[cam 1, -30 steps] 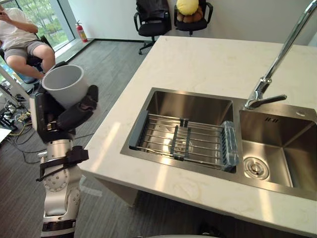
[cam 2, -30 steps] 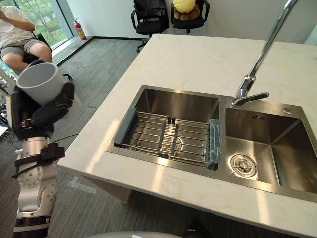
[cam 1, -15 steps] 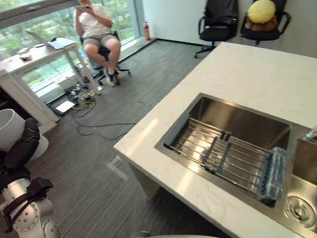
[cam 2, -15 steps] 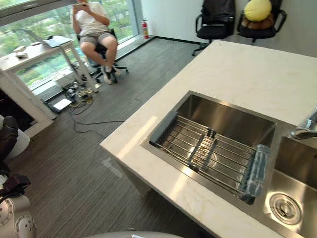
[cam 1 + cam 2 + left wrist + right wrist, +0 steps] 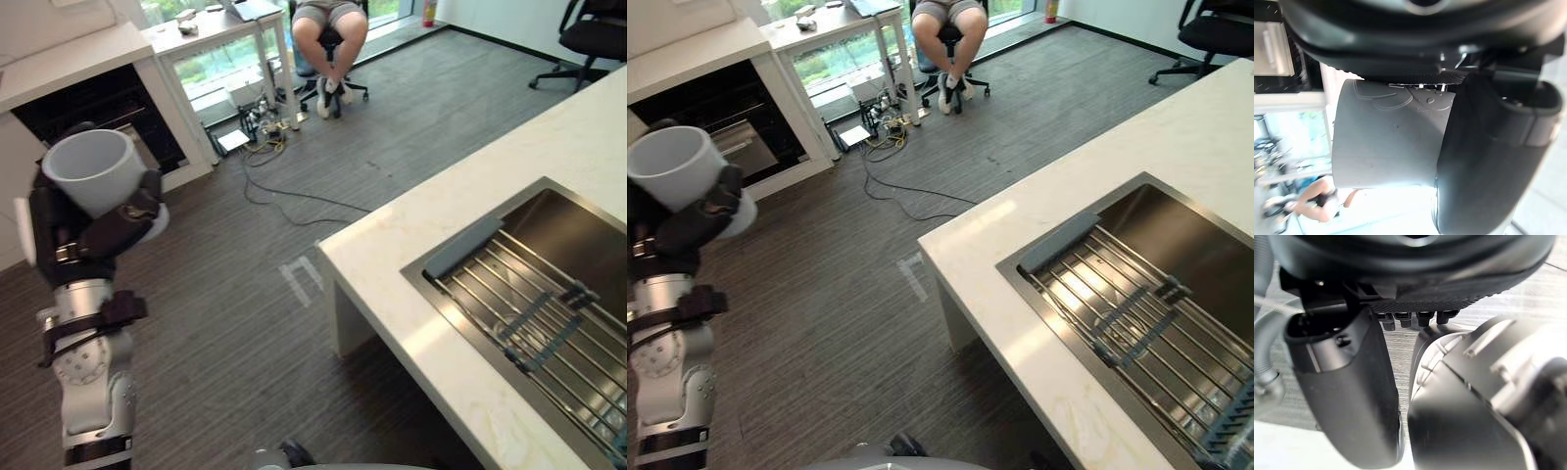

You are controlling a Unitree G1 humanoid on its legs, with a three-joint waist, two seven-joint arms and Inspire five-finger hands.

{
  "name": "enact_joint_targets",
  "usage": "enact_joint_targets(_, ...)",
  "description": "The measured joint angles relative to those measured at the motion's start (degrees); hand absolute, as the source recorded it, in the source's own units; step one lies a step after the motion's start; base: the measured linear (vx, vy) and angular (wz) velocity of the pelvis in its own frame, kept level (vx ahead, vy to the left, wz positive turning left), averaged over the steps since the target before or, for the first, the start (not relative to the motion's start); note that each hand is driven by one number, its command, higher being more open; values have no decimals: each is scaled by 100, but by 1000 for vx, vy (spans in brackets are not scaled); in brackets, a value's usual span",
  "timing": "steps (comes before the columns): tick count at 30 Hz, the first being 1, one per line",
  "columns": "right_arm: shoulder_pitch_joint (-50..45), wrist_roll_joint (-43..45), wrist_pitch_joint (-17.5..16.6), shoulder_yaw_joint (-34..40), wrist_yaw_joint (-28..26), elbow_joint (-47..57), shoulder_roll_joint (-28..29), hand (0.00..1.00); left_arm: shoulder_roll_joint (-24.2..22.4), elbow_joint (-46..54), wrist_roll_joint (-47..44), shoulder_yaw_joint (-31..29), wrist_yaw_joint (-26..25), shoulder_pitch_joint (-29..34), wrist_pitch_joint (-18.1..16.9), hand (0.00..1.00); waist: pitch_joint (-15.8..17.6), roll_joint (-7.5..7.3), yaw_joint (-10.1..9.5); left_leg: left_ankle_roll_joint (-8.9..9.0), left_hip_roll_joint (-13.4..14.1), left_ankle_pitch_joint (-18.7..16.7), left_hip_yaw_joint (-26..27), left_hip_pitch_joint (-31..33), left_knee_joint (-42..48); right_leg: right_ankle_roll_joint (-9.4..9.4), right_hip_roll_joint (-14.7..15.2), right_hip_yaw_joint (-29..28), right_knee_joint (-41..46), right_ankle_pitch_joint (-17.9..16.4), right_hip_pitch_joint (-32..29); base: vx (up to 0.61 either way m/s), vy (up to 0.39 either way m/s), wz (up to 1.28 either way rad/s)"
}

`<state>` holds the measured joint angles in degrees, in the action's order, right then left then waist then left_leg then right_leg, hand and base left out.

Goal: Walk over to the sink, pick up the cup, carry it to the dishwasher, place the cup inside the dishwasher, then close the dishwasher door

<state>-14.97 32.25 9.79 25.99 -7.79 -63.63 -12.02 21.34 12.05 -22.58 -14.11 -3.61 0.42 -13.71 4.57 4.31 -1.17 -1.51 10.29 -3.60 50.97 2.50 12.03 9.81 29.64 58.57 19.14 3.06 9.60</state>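
The pick-up is done: the grey cup (image 5: 93, 174) is out of the sink (image 5: 563, 211) and sits upright, mouth up, in the left hand (image 5: 116, 221), whose fingers are wrapped round its lower wall, with the thumb across the front as the left wrist view shows; it is held high over the grey floor, well apart from the table (image 5: 411, 245). The step in hand looks like the carry, so placing the cup in the dishwasher and shutting its door are both left to do. A dark recess (image 5: 725, 113) in the white cabinet beyond the cup may be the dishwasher, with a silver part showing inside it. The sink is cut off at the view's edge, showing just one basin with a wire rack (image 5: 544, 328) across it. The right hand (image 5: 1347, 391) shows in its own wrist view, open. A seated person (image 5: 328, 20) is cut off above the knees
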Motion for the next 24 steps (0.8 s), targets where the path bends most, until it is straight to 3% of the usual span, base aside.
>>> enact_joint_targets(1,-27,32,-6,81,8,15,60,100,22,41,5,48,31,10,9,0,-3,-28,57,-28,-110,56,-171,-12,-150,88,-8,-166,49,-361,-18,26,200,114)
enact_joint_targets(2,-29,39,21,76,18,67,190,100,36,77,20,23,54,-6,10,0,-11,-217,80,-47,-300,84,-337,-2,-228,-32,-239,-361,-288,-494,-48,-3,75,87)
enact_joint_targets(4,-71,-75,51,140,63,112,255,100,-87,100,161,87,156,5,6,0,64,-215,42,-97,-479,-3,-608,41,-155,-79,-182,-481,-258,-416,178,9,38,101)
enact_joint_targets(6,-255,-315,-134,343,35,249,265,100,-49,185,453,424,242,-26,-22,0,85,-119,103,-202,-665,-37,-1188,50,-204,-523,3,-1574,553,-144,25,47,141,151)
enact_joint_targets(7,-333,-318,-280,444,-22,325,300,100,17,180,585,749,238,-40,-130,0,76,-62,206,-244,-705,-84,-1657,52,-232,-841,-121,-2603,1144,-204,-212,78,88,212)
enact_joint_targets(8,-339,-309,-445,445,-70,481,443,100,71,136,587,985,227,-153,-205,0,124,-47,353,-318,-765,-83,-2282,76,-288,-703,-704,-3665,1275,-1097,-323,81,46,230)
enact_joint_targets(11,-357,-202,-656,69,-98,541,676,100,99,44,594,1242,40,-379,-203,0,231,-280,441,-408,-1163,12,-3412,38,-536,-661,-1709,-5072,1261,-1913,-970,70,-40,211)
enact_joint_targets(13,-373,-199,-633,-159,-70,548,677,100,124,-44,561,1247,-52,-378,-193,0,210,-329,438,-359,-1227,45,-3714,-37,-565,-593,-1954,-5405,1197,-1980,-1316,116,-71,177)
enact_joint_targets(16,-362,-195,-575,-259,-29,413,721,100,186,-70,554,1195,-60,-358,-151,0,35,-629,350,-284,-1552,155,-4028,-215,-745,-337,-1752,-5330,146,-1363,-1425,222,-148,140)
enact_joint_targets(19,-114,-6,-582,-474,175,322,667,100,-51,-52,520,1294,-56,-191,-154,0,-206,-512,183,-164,-1439,284,-4242,-198,-967,-348,-1896,-5071,-587,-1199,-1080,253,-145,54)
enact_joint_targets(24,447,624,-519,-1005,531,328,701,100,20,-190,447,2005,420,-106,-78,0,-201,-510,219,11,-1284,307,-4227,-483,-1277,-435,-2106,-4875,-1146,-1094,-619,168,-111,8)
